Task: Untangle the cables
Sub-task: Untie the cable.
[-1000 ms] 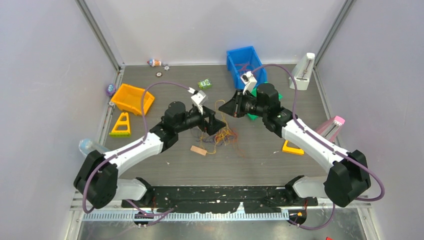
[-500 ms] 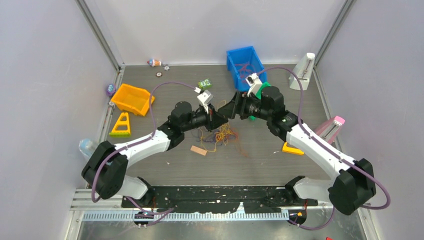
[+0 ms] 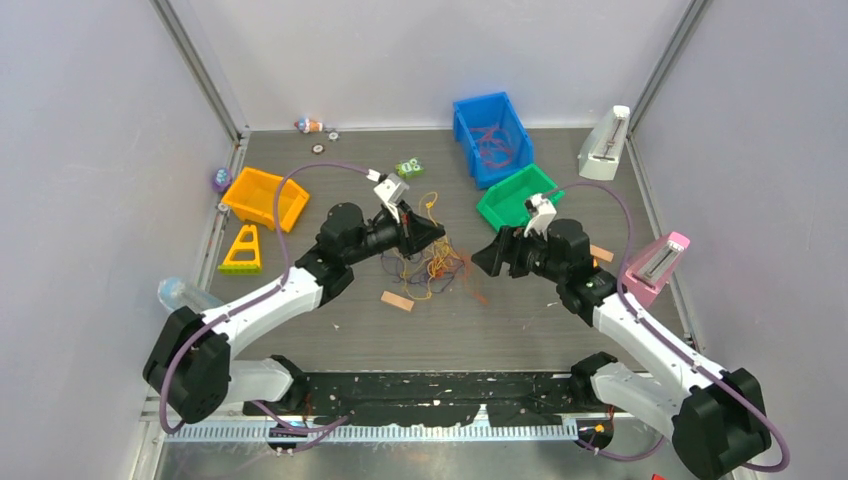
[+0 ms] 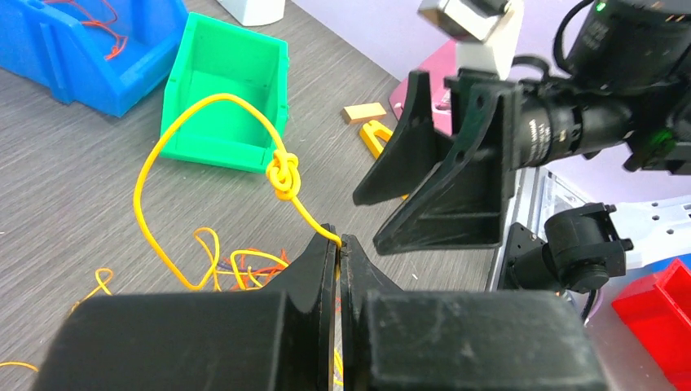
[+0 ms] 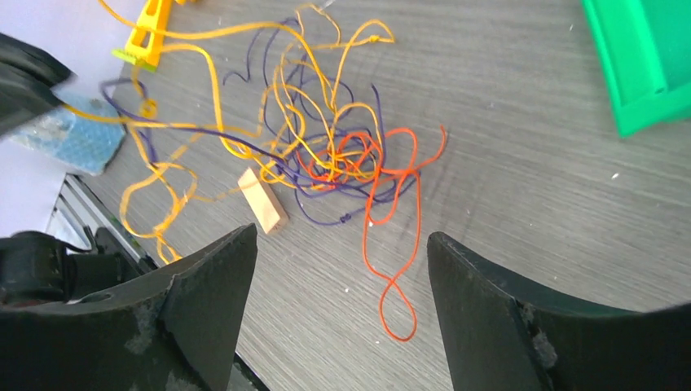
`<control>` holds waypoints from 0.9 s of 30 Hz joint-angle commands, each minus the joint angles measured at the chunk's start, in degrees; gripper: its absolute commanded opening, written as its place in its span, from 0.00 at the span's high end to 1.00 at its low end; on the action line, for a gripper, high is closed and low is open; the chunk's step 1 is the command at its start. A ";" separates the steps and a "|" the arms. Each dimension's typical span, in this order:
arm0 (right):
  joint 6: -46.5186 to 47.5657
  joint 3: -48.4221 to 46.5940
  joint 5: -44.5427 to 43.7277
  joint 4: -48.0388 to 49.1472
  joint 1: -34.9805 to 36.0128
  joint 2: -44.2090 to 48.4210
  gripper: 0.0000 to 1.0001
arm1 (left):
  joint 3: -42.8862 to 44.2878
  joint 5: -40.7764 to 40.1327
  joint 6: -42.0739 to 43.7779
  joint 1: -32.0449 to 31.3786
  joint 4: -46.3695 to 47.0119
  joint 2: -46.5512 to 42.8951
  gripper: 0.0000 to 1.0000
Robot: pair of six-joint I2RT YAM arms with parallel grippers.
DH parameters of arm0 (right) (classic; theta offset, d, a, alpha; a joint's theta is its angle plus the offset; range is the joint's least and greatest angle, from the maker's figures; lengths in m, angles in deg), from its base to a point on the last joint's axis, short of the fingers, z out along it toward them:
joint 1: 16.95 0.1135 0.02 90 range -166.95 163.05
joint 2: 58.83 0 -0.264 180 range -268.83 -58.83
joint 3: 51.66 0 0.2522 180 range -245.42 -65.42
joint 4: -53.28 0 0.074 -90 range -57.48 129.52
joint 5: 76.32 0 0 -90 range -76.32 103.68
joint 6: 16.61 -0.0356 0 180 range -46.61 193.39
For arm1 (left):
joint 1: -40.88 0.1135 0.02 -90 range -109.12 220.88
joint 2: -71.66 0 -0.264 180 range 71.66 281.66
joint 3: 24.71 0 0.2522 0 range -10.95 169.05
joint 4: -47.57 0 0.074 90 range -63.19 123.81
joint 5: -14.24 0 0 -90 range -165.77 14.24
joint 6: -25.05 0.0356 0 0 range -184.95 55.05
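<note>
The cables [image 3: 437, 265] lie in a loose tangle of yellow-orange, red and dark purple strands [image 5: 326, 155] at the table's middle. My left gripper [image 4: 338, 241] is shut on a yellow cable just below a knot [image 4: 283, 175]. From there the strand loops up and back down into the pile. In the top view the left gripper [image 3: 432, 236] sits over the tangle's far middle part. My right gripper [image 3: 484, 256] hovers just right of the pile. Its jaws [image 5: 342, 236] stand wide open and empty above a red loop [image 5: 391, 285].
A small wooden block [image 5: 262, 201] lies beside the tangle. A green bin [image 3: 515, 197] and a blue bin [image 3: 490, 140] holding red strands stand behind the right arm. An orange bin [image 3: 262, 198] and a yellow triangle [image 3: 241, 250] are at the left.
The left gripper has shut on the yellow cable. The right gripper has opened, let go and drawn back toward the near right, uncovering the green bin.
</note>
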 commanded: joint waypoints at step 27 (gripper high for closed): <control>7.31 10.37 -4.93 32.82 14.15 -10.15 0.36 | 5.55 0.93 1.10 1.64 -9.49 -4.75 1.00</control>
